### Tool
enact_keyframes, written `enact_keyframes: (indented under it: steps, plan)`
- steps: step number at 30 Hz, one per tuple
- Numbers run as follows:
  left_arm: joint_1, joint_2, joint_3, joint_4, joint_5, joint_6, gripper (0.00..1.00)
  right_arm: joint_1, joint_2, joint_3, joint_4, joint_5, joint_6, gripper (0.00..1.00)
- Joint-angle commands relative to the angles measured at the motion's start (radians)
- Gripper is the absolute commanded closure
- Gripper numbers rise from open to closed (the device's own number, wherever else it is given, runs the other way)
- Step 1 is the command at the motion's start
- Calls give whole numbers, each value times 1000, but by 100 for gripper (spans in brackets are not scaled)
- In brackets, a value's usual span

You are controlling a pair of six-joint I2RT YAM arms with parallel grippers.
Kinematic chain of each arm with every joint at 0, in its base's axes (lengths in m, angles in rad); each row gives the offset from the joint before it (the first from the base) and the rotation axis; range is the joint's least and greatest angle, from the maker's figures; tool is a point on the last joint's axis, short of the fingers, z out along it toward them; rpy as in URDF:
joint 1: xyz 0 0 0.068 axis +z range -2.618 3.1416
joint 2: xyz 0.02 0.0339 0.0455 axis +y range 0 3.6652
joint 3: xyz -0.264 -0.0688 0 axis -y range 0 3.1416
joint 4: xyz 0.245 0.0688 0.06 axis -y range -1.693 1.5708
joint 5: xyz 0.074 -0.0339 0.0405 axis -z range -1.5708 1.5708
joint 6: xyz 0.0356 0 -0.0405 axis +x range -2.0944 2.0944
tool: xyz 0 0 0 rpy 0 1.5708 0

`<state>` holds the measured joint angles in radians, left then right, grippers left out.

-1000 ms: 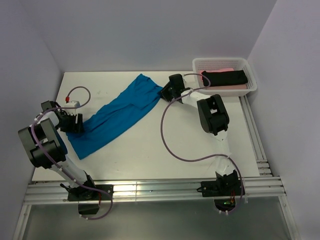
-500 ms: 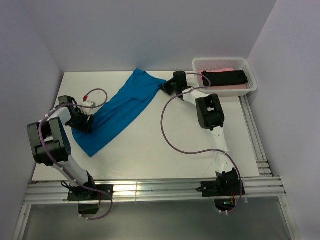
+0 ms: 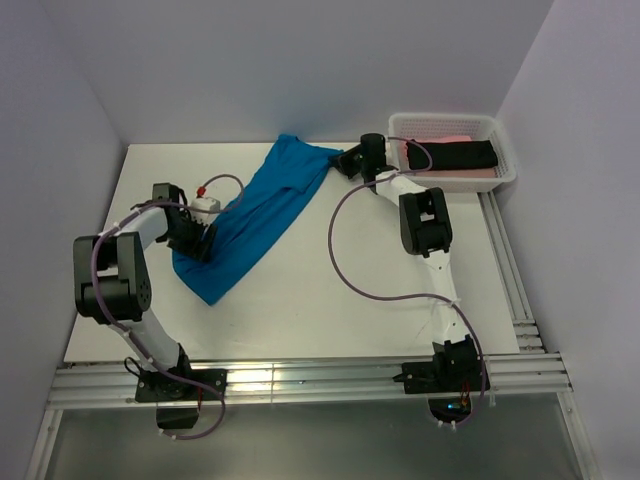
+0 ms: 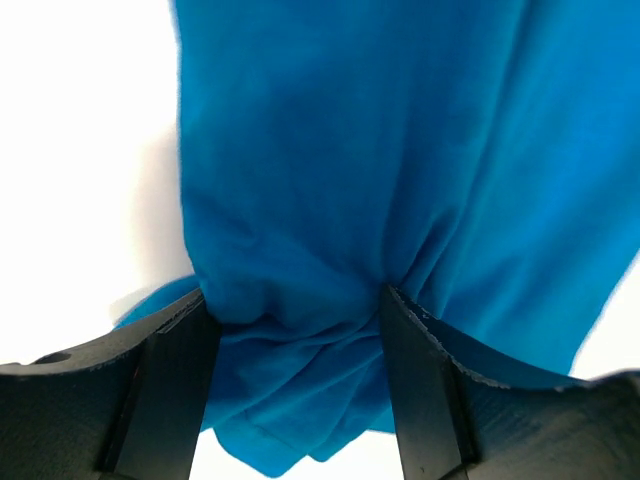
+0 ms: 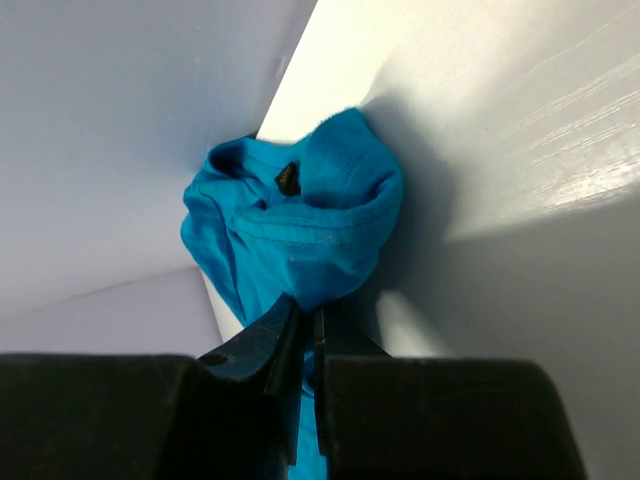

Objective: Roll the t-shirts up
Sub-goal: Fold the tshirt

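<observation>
blue t-shirt [image 3: 257, 212], diagonal — (near-left to far-right)

Three views: one high and wide, two close up

The top camera looks down from above and behind the arm bases over the whole white table [image 3: 300, 290]. Each wrist camera peers along its own black fingers [image 4: 170, 390], very close to the bright blue cloth t-shirt [image 3: 250, 215], which all three views share.

The bright blue t-shirt [image 3: 255, 210] stretches, bunched, diagonally from near left to far centre, while the black t-shirt [image 3: 455, 155] lies on the pink t-shirt [image 3: 452, 139] at far right.
</observation>
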<state>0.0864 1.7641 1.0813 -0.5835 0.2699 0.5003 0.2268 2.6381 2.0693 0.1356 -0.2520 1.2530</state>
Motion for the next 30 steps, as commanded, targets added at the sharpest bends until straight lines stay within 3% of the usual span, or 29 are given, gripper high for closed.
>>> enact_keyframes:
  steps: [1, 5, 11, 18, 25, 28, 30]
  plan:
    - [-123, -29, -125, -203, 164, -80, 33, -61, 6, 86, 13, 62, -14, 92]
    - [-244, -184, -164, -216, 120, -107, 30, -57, 6, 71, -11, 36, 3, 92]
    - [-399, -222, -192, -214, 81, -114, 31, -44, -23, 26, -11, 25, -3, 91]
    - [-719, -249, -250, -161, 9, -146, 30, -44, -17, 80, -85, 26, -35, 89]
    - [-824, -232, -146, -200, 23, -171, 23, -46, -1, 124, -110, 23, -40, 87]
    - [-827, -201, -72, -292, 165, -137, 13, -46, 5, 135, -105, 17, -40, 86]
    - [-850, -210, -66, -276, 180, -166, 11, -47, 5, 132, -94, 8, -38, 82]
